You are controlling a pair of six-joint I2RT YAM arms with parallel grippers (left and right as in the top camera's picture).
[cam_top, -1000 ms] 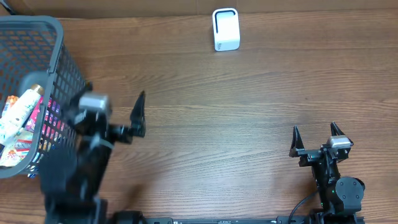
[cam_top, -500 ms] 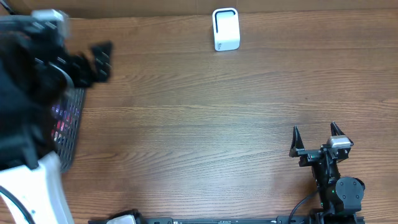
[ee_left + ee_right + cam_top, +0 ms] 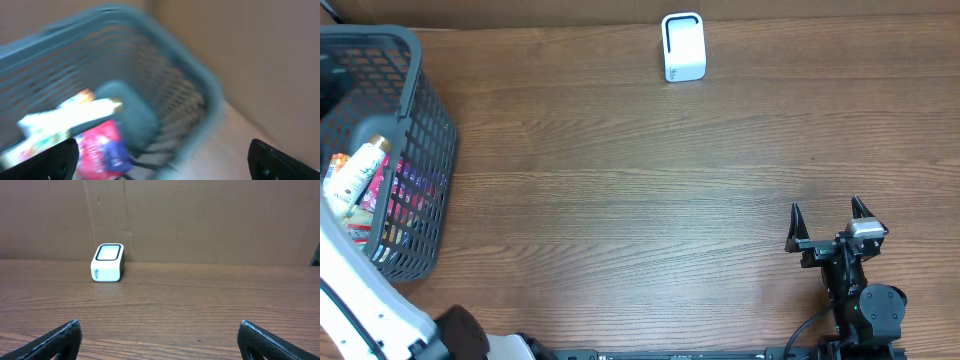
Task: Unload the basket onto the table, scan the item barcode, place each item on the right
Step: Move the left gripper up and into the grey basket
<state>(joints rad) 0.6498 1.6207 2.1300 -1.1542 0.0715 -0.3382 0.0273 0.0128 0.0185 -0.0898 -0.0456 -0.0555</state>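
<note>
Risk of snagging on mesh: left gripper [image 3: 165, 162], fingers spread and empty, hangs above the grey plastic mesh basket [image 3: 430, 140] holding jumbled white and pink packets [image 3: 355, 170], well apart from the white box-shaped scanner [image 3: 683, 47]; right gripper [image 3: 827, 228] likewise spread.

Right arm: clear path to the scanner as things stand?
Likely yes: nothing stands between the open right gripper and the white scanner. Whether it stretches that far, I can't tell.

Basket [image 3: 430, 130] at the table's [image 3: 640, 200] left edge, packets [image 3: 355, 175] inside, scanner [image 3: 683, 46] far-centre, right gripper [image 3: 826, 205] near-right, well apart.
</note>
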